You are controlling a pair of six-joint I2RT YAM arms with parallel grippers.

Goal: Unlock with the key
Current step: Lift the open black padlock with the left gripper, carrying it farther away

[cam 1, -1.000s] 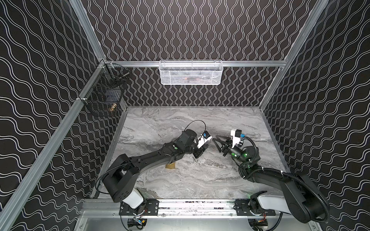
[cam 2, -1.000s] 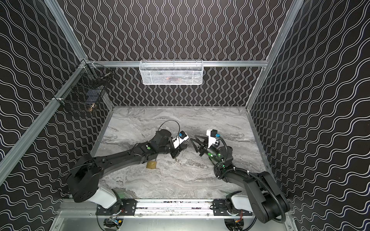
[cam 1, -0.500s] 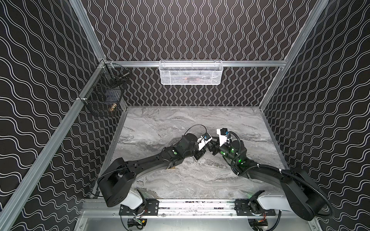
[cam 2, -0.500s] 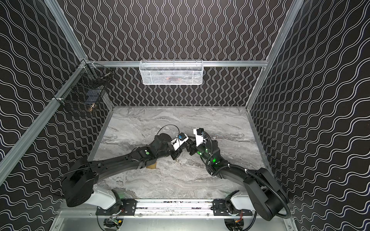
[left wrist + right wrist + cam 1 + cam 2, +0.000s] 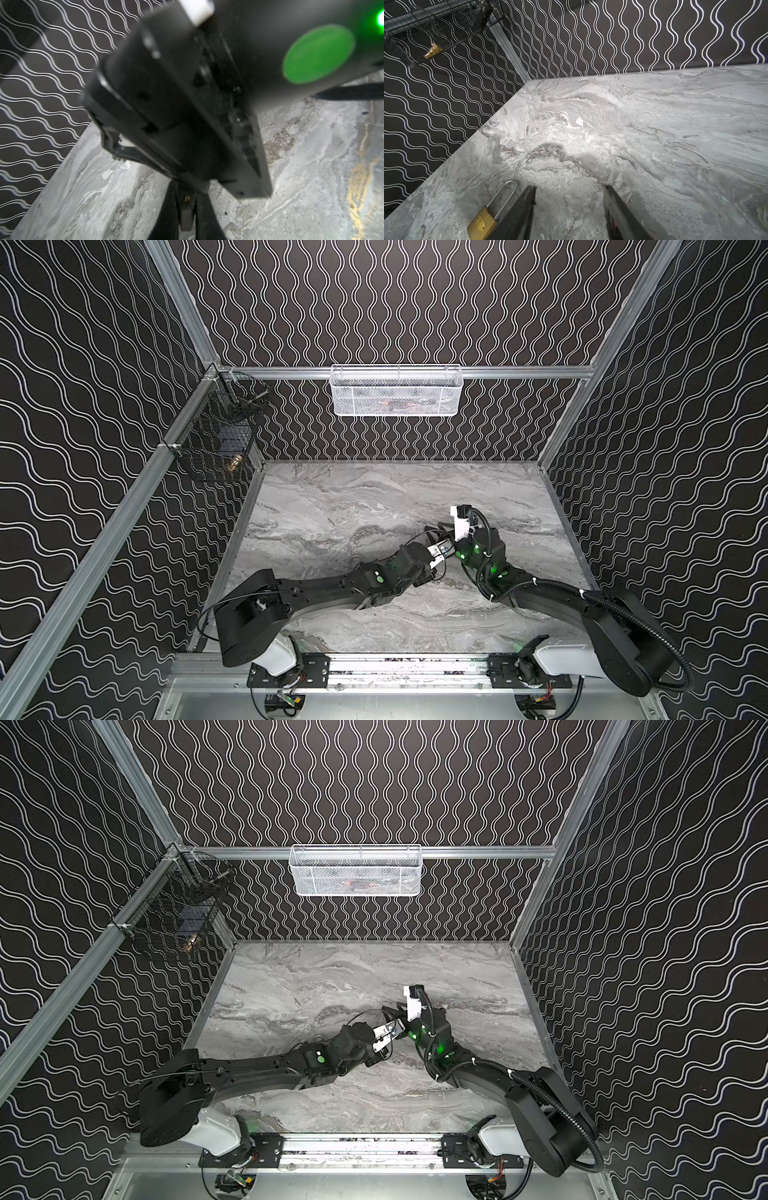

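The left gripper is pinching seemingly a small grey key for insertion, while the right gripper, spread and empty, is hovering by the left one, away from the silver-shackled brass padlock on the marble table.

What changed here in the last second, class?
The right gripper swung left to meet the left gripper, which shifted right; the left arm hides the padlock in both top views. Nothing taken or released. Unchanged: left gripper shut, apparently on the key; right gripper open.
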